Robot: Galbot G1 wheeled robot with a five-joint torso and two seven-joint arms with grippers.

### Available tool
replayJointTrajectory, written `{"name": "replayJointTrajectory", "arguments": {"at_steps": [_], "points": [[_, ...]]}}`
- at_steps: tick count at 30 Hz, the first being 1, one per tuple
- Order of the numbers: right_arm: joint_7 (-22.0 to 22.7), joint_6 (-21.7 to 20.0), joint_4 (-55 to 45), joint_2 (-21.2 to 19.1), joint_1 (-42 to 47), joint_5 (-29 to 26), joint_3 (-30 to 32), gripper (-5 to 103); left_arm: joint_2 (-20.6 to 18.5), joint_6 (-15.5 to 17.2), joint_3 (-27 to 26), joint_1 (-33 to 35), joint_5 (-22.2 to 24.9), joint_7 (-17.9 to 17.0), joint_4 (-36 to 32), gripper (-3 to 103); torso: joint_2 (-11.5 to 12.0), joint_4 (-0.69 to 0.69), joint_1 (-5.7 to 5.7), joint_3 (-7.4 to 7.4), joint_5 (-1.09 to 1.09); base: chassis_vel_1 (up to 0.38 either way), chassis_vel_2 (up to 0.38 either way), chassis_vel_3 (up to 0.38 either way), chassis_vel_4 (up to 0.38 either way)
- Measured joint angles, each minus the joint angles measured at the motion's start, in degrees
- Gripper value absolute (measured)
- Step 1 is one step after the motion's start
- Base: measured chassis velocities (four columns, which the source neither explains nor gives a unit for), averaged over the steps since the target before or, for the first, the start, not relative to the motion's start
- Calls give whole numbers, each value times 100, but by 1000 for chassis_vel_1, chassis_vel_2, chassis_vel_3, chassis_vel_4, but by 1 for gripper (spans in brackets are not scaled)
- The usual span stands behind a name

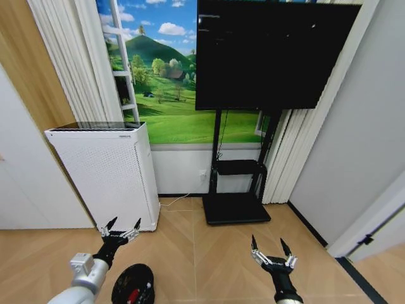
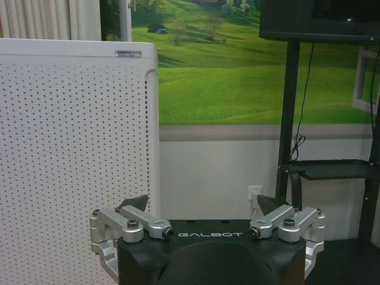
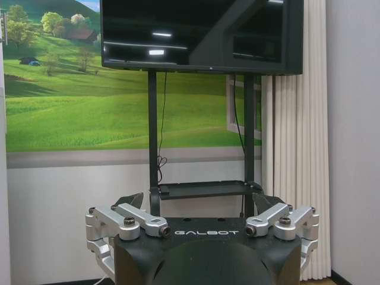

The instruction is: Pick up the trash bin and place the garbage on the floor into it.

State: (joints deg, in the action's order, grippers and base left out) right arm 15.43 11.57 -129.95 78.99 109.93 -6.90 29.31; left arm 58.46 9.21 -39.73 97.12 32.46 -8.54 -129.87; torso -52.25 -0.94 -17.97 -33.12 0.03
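- One black television (image 1: 272, 54) on its stand, one white perforated box appliance (image 1: 104, 174) beside it.
- One trash bin (image 1: 133, 285) on the floor under the left arm — something red inside.
- Two hands — left hand (image 1: 121, 223) and right hand (image 1: 272, 244), both spread wide, holding nothing.

A small black round mesh trash bin (image 1: 133, 285) stands upright on the floor just below the left end effector (image 1: 121, 227), something red inside.
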Motion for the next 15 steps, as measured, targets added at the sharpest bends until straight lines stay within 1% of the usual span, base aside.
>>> {"name": "replayJointTrajectory", "arguments": {"at_steps": [2, 6, 7, 9, 13, 14, 15], "points": [[0, 0, 0, 0, 0, 0, 0, 100, 0, 0, 0, 0, 0, 0, 0, 100, 5, 0, 1, 3, -5, 249, -264, -255, 267], [0, 0, -1, 0, 0, 0, 0, 100, 0, 0, 0, 0, 0, 0, 0, 100, 8, 2, 1, 3, -1, 277, -273, -265, 299], [0, 0, 0, 0, 0, 0, 0, 100, 0, 0, 0, -1, 0, 0, 0, 100, 11, -1, 2, 5, -1, 316, -324, -321, 322], [0, 0, 0, 0, 0, 0, -1, 100, 0, 0, 0, -1, 0, 0, 0, 100, 12, 0, 3, 5, -4, 316, -348, -342, 322], [0, 0, 0, 0, 0, 0, -1, 100, 0, 0, 0, 0, 0, 1, 0, 100, 15, -1, 6, 8, 1, 351, -346, -365, 349], [0, 0, 0, 0, 0, 0, 0, 100, 0, 0, 0, 0, 0, 0, 0, 100, 15, 1, 8, 10, -8, 338, -393, -354, 378], [0, 0, 0, 0, 0, 0, -1, 100, 0, 0, 0, 0, 0, 0, 0, 100, 16, 2, 9, 10, -5, 370, -393, -354, 372]]}}
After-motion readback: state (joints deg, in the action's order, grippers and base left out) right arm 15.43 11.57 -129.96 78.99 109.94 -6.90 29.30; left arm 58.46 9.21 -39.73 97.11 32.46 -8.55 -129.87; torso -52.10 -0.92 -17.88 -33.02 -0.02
